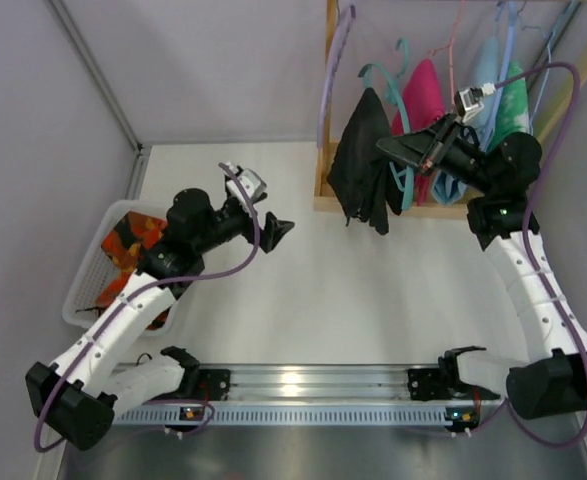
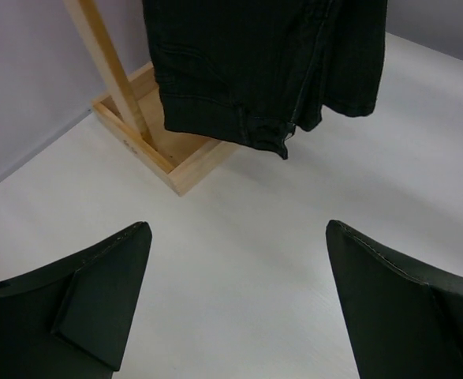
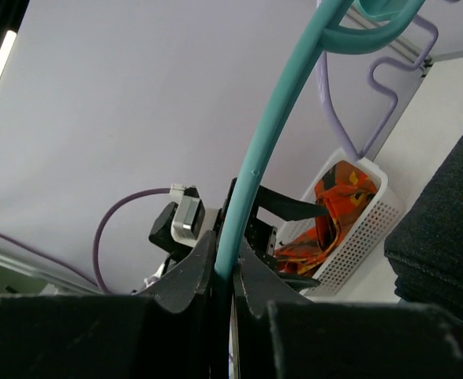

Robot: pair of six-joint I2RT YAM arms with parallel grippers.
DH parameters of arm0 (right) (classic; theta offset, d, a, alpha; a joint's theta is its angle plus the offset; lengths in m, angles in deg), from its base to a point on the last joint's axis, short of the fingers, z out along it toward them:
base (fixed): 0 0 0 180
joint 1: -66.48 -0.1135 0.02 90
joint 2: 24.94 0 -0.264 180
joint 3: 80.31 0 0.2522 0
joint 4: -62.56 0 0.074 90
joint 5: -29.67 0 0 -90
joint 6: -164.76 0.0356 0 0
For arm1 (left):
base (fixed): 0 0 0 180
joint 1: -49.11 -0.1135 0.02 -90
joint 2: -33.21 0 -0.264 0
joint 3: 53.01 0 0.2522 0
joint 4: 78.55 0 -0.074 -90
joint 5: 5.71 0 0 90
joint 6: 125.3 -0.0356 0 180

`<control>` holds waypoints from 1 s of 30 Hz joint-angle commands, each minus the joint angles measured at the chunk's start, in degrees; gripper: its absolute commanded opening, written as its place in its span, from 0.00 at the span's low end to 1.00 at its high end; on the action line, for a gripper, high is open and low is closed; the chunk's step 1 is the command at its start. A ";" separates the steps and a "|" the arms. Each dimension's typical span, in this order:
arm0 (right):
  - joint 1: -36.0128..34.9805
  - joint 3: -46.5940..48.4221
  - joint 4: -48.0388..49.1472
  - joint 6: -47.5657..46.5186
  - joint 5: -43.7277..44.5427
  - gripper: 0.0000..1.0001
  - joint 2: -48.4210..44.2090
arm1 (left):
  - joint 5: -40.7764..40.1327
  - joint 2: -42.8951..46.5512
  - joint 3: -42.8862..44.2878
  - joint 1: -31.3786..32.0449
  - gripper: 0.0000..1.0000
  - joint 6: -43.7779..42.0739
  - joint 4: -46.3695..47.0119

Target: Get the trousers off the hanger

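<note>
The black trousers (image 1: 361, 160) hang limp from the teal hanger (image 1: 405, 185) on the wooden rack (image 1: 330, 60) at the back right. My right gripper (image 1: 391, 150) is shut on the hanger; in the right wrist view the teal bar (image 3: 270, 134) runs up from between its closed fingers (image 3: 192, 272), with the trousers' fabric (image 3: 444, 237) at the right edge. My left gripper (image 1: 278, 228) is open and empty, left of the trousers and apart from them. In the left wrist view its jaws (image 2: 237, 229) stand wide over bare table, with the trousers' hem (image 2: 263, 71) ahead.
A white basket (image 1: 85, 295) at the left holds an orange-black cloth (image 1: 133, 238). A lilac hanger (image 1: 333, 75), a magenta garment (image 1: 425, 95) and other garments (image 1: 511, 100) hang on the rack. The rack's wooden base (image 2: 172, 162) sits under the trousers. A metal rail (image 1: 303, 385) lies along the near edge.
</note>
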 commanded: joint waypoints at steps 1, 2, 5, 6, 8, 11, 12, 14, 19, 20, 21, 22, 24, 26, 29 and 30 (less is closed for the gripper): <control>0.32 -1.55 7.15 -5.75 1.60 0.00 -7.54 | -4.63 0.48 -3.53 5.78 0.99 -1.95 11.76; 0.23 -3.21 6.79 -5.84 2.04 0.00 -8.16 | -6.49 -0.14 -4.14 7.10 0.99 -0.80 15.77; -0.21 -4.81 5.21 -6.89 2.65 0.00 -10.10 | -13.52 -3.30 -5.03 13.60 0.98 1.50 21.24; -0.29 -5.07 4.77 -7.24 2.74 0.00 -11.06 | -15.71 -4.18 -5.03 17.79 0.98 1.50 24.66; -0.91 -5.60 3.37 -8.74 3.44 0.00 -12.03 | -18.35 -7.51 -4.42 21.77 0.98 1.06 28.45; -1.44 -6.48 2.05 -9.80 4.15 0.00 -13.09 | -20.39 -13.14 -1.78 27.14 0.99 2.55 34.26; -1.52 -6.66 1.78 -9.97 4.15 0.00 -13.44 | -21.35 -14.46 -0.30 28.37 0.99 2.90 36.45; -1.52 -6.75 1.17 -10.23 4.15 0.00 -13.62 | -22.32 -17.96 0.59 29.52 0.99 3.69 39.27; -1.70 -6.22 -0.94 -11.55 4.15 0.00 -14.41 | -26.10 -24.22 5.59 30.23 0.99 7.10 43.14; -1.79 -6.31 -1.55 -11.64 4.15 0.00 -14.49 | -26.89 -25.01 6.22 30.23 0.99 7.73 43.32; -1.96 -6.31 -1.73 -11.73 4.06 0.00 -14.67 | -27.33 -26.67 7.62 30.23 0.99 8.26 43.32; -2.14 -6.31 -1.91 -12.08 4.06 0.00 -14.58 | -27.77 -27.30 7.98 30.14 0.99 8.96 43.41; -2.40 -6.48 -2.35 -12.08 4.15 0.00 -14.85 | -27.95 -28.96 8.94 30.23 0.99 9.41 44.73; -2.58 -6.48 -2.26 -12.17 4.24 0.00 -14.93 | -29.09 -30.02 9.82 30.23 0.99 9.41 44.82; -2.76 -6.39 -2.17 -12.17 4.15 0.00 -15.11 | -31.90 -32.57 11.67 30.05 0.99 9.06 44.82; -2.76 -6.31 -2.17 -12.08 4.06 0.00 -15.20 | -31.99 -33.27 12.63 29.71 0.99 8.88 44.82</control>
